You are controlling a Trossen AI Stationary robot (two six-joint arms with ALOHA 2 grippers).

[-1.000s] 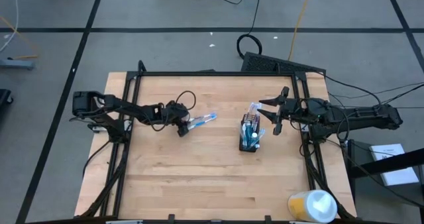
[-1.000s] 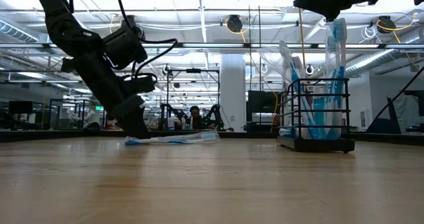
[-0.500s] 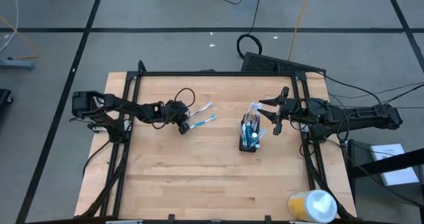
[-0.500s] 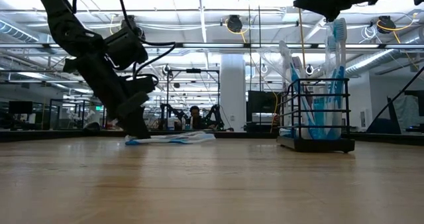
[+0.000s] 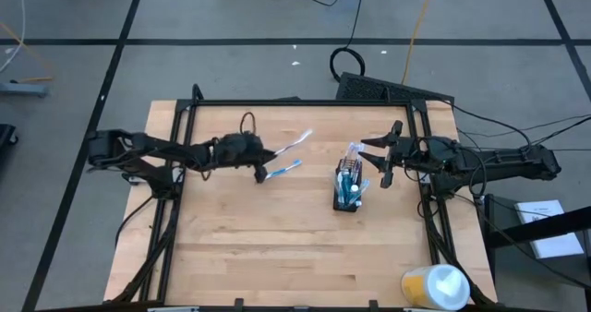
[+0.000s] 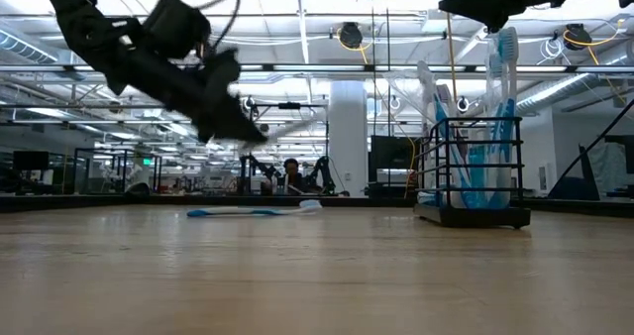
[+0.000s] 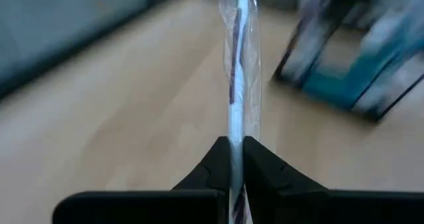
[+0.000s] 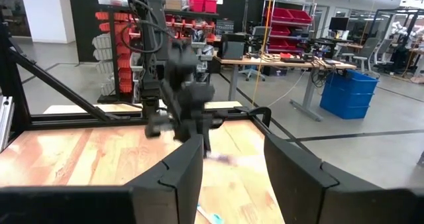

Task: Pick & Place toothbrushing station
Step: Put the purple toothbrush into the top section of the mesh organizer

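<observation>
- Toothbrushes are the things in play: one wrapped toothbrush (image 5: 294,144) is sitting in the left gripper (image 5: 261,154), pinched tight between fully closed jaws and lifted clear of the table (image 5: 277,257).
- In the left wrist view that held brush (image 7: 238,71) is running straight out from between the fingers (image 7: 213,164), so its long axis is continuing the line of the gripper, with the free end pointing to the left of the mesh cup (image 7: 351,58).
- A second toothbrush (image 5: 282,170) is lying flat on the wood just beside the left gripper, and in the low view it (image 6: 253,212) is resting untouched beneath the raised arm.
- The cup (image 5: 349,190) is standing upright right of the table's centre, already holding several brushes, whose heads are rising above its rim in the low view (image 6: 474,171).
- From the left gripper the cup is lying toward the right arm's side and slightly nearer the table's front edge; judged from this, the brush is needing to tip toward upright before it can drop in.
- The right gripper (image 5: 381,160) is hovering just beside and above the cup, jaws partly apart and gripping nothing, nearer the cup than the left one.
</observation>
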